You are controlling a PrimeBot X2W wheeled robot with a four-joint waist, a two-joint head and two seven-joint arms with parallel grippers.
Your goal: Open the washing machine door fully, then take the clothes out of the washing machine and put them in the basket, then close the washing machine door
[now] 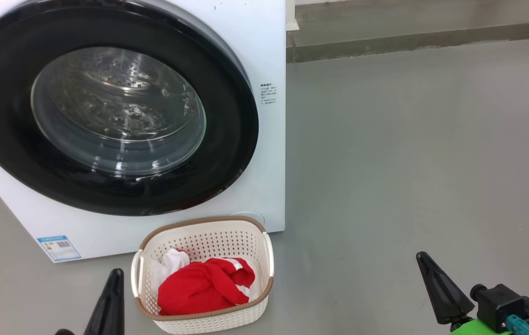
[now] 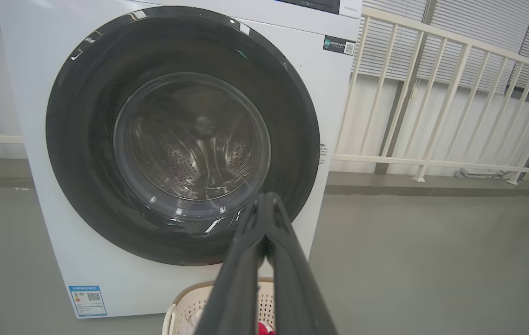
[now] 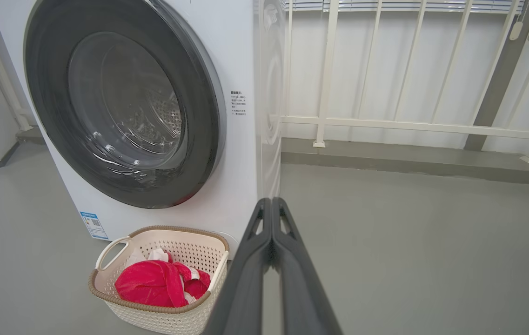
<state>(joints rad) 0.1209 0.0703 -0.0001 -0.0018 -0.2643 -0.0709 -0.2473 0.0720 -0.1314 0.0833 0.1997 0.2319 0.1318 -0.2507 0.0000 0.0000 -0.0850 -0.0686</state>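
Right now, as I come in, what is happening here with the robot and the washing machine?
Nothing is being handled at this moment. The washing machine door is closed on the washing machine, and the drum behind the glass looks empty. The red and white clothes lie in the basket, which stands on the floor in front of the machine. The left gripper and the right gripper are both shut, hold nothing, and are apart from door and basket. The job looks finished.

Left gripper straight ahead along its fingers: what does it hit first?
Probably the closed washing machine door, near the lower edge of its glass. Ahead of the left gripper the way looks free until then; depth is unclear.
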